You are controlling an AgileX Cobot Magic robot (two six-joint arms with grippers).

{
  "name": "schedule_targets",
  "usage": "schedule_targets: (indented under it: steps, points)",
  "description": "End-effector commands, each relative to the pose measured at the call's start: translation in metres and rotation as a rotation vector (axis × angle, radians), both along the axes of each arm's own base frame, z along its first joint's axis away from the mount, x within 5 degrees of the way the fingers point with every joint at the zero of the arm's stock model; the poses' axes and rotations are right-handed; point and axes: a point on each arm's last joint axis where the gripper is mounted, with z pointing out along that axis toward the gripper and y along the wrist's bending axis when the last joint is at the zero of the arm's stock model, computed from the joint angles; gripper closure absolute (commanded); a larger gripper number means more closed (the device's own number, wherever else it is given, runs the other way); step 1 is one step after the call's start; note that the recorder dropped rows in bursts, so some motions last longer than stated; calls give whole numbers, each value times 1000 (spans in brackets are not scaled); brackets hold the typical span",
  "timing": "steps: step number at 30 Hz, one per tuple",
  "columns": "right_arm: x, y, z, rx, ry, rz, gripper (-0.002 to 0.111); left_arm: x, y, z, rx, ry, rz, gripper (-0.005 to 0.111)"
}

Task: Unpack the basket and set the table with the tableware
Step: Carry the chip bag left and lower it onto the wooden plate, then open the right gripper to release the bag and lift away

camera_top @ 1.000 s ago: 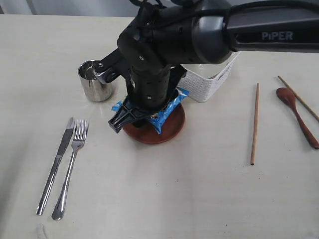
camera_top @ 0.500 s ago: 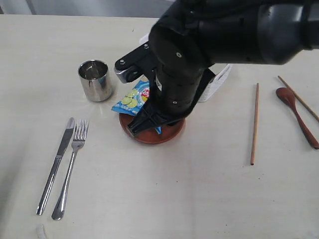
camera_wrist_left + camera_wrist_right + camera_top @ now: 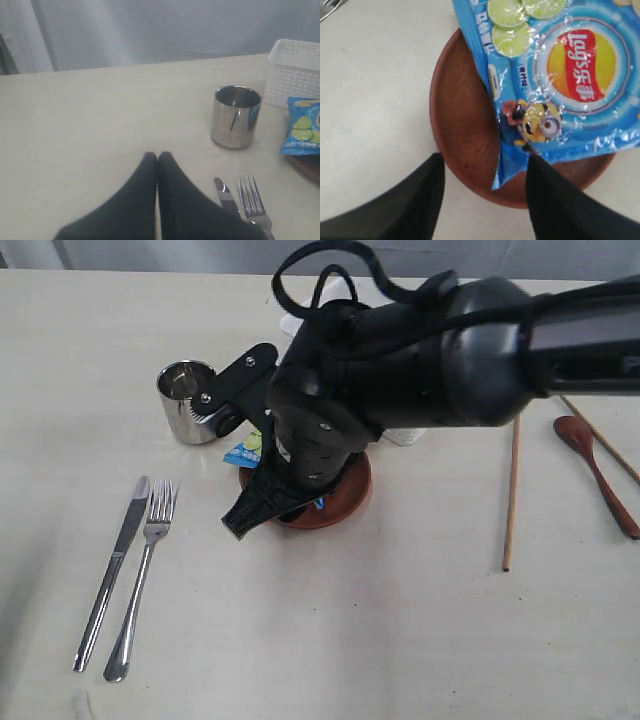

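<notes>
Right arm (image 3: pixel 400 370): swung leftward since half a second ago. Right gripper (image 3: pixel 482 200): spread, empty, above brown plate (image 3: pixel 460 125) bearing Lay's chip bag (image 3: pixel 570 65). Left gripper (image 3: pixel 157 160): closed, empty. Basket (image 3: pixel 295 70): beyond plate. Advice: withdraw straight up, avoiding bag's corner.

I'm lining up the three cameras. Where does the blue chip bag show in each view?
Exterior view: the chip bag, a blue corner just right of the steel cup.
Left wrist view: the bag beside the cup, before the basket.
Right wrist view: the bag lies across the brown plate.
Shared landmark: that plate.
</notes>
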Motion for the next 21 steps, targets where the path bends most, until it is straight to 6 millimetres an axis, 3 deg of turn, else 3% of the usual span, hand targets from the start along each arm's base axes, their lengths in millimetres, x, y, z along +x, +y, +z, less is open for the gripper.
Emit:
schedule_targets:
  steps: [1,6,8,14,21]
  points:
    - [11,9,-16,-86,-26,9,60,0,0,0,-4,-8,-6,107]
    - [26,7,-24,-217,-129,-33,61,0,0,0,-4,-8,-6,107]
    - [26,6,-26,-228,-129,-30,68,0,0,0,-4,-8,-6,107]
    - [25,7,-28,-233,-125,-22,108,0,0,0,-4,-8,-6,107]
    - [12,6,-9,-280,-132,-4,109,0,0,0,-4,-8,-6,107]
